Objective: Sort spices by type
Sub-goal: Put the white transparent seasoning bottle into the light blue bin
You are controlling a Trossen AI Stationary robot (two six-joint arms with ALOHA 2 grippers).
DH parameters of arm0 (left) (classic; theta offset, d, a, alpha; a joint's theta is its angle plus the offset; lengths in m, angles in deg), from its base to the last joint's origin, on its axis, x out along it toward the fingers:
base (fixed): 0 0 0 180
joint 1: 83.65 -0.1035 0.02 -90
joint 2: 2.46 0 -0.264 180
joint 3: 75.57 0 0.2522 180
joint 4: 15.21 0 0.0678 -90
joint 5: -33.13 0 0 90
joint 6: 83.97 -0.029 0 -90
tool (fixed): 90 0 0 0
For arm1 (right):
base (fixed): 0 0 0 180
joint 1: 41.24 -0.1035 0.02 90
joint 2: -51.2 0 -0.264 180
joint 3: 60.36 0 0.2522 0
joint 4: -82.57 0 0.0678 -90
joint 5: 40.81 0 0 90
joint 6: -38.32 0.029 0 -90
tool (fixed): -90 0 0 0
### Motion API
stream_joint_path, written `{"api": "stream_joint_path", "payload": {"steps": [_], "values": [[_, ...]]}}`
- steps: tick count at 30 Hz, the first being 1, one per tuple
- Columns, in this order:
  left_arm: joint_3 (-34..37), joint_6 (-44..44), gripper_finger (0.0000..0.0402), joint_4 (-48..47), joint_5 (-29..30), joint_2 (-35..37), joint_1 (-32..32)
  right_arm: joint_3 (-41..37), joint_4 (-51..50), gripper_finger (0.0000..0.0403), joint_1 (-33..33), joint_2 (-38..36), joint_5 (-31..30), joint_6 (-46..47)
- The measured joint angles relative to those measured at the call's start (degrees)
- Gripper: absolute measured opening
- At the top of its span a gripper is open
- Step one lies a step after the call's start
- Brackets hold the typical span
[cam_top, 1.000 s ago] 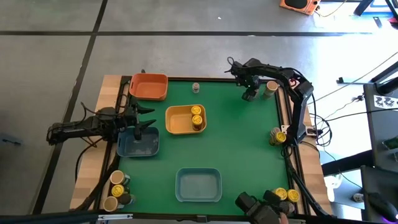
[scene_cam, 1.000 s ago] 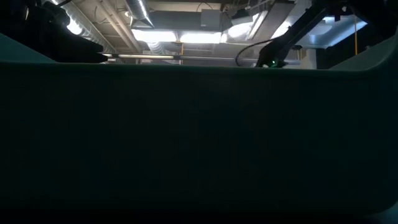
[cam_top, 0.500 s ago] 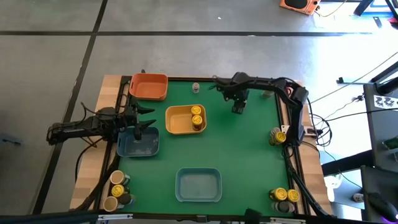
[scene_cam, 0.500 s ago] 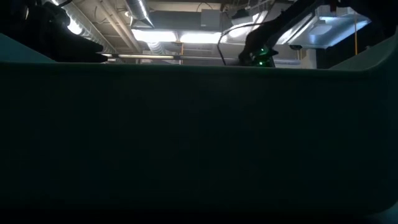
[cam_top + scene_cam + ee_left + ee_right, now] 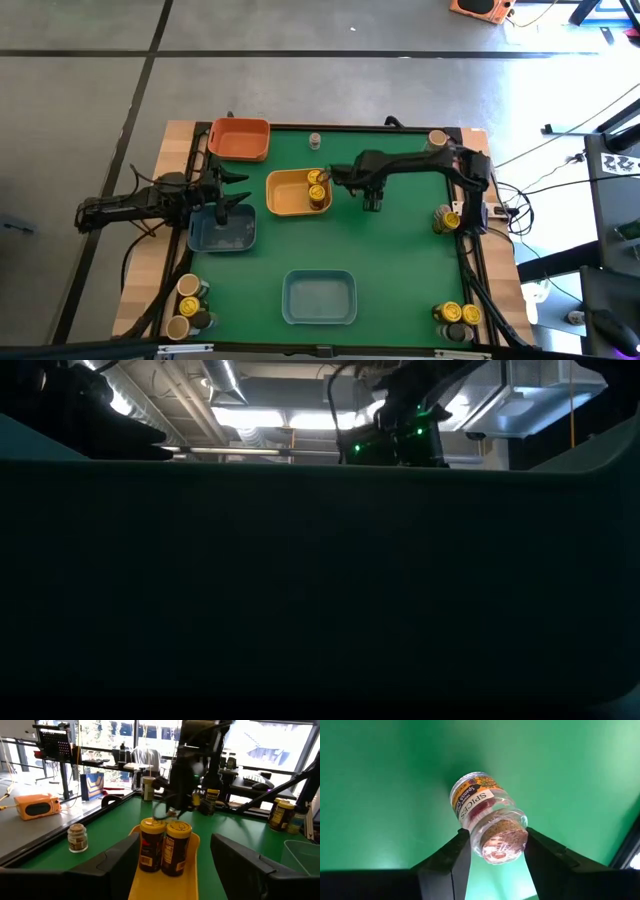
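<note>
Spice jar [image 5: 489,824] with cork stopper seen clamped between fingers [image 5: 451,861] of right gripper [image 5: 372,203], held above green mat just beside yellow tray [image 5: 284,194]. Two yellow-lidded jars [image 5: 317,190] stood touching in that tray. Left gripper [image 5: 232,192] parked over dark blue tray [image 5: 215,236], fingers apart, nothing held. Other jars noted near table edges.

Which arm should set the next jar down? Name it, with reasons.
Right. Its fingers grip a clear cork-topped spice jar, beside the yellow tray. The left gripper holds nothing, between the orange tray and dark blue tray.
</note>
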Motion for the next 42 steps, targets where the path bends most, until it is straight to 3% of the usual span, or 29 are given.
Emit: {"api": "stream_joint_path", "payload": {"steps": [12,19,24,33,39,42], "values": [[0.0,1.5,0.0241,0.5,0.0,0.0,0.0,0.0,6.7,0.0197,-7.9,0.0,-2.9,1.4],[0.0,0.4,0.0241,3.2,0.0,0.0,0.0,0.8,4.1,0.0265,-7.6,0.1,-1.5,3.8],[0.0,-0.5,0.0241,2.8,0.0,0.0,0.0,3.3,0.5,0.0307,-7.6,-0.2,-1.0,-2.6],[0.0,-0.3,0.0241,2.6,0.0,0.0,0.0,0.6,5.9,0.0321,0.1,-3.1,11.2,-8.8],[0.0,-0.6,0.0241,2.6,0.0,0.0,0.0,-3.6,11.5,0.0321,2.5,-3.0,19.0,-6.0],[0.0,-1.6,0.0241,2.6,0.0,0.0,0.0,-4.2,11.7,0.0321,2.4,-3.0,19.9,-5.9]]}}
